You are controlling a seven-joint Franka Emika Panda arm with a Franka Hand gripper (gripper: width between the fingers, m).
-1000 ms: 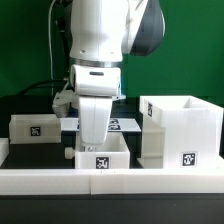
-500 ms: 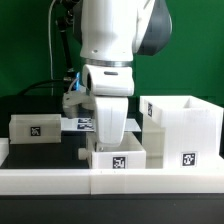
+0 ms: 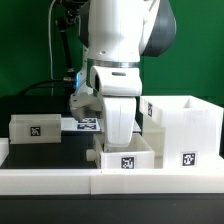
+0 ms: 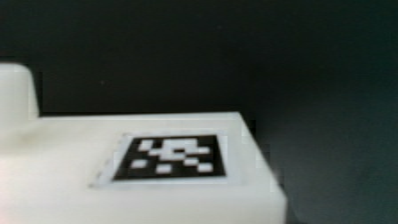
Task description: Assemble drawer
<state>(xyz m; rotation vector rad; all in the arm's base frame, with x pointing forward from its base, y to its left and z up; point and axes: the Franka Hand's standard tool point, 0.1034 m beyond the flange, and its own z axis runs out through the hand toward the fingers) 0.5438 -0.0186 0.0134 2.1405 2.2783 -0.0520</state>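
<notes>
Right below the end effector (image 3: pixel 120 138) sits a tray (image 3: pixel 140 160), just beside the housing (image 3: pixel 182 130). Fingertips hide behind the tray wall; clamped or apart, I cannot tell.

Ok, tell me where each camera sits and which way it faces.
Exterior view: off the arm, well above table height, looking across the rail at the housing; the arm and gripper fill the middle.
Wrist view: on the wrist, close on a tagged tray; no finger clearly shows.
Shared: that tray, below the gripper.
</notes>
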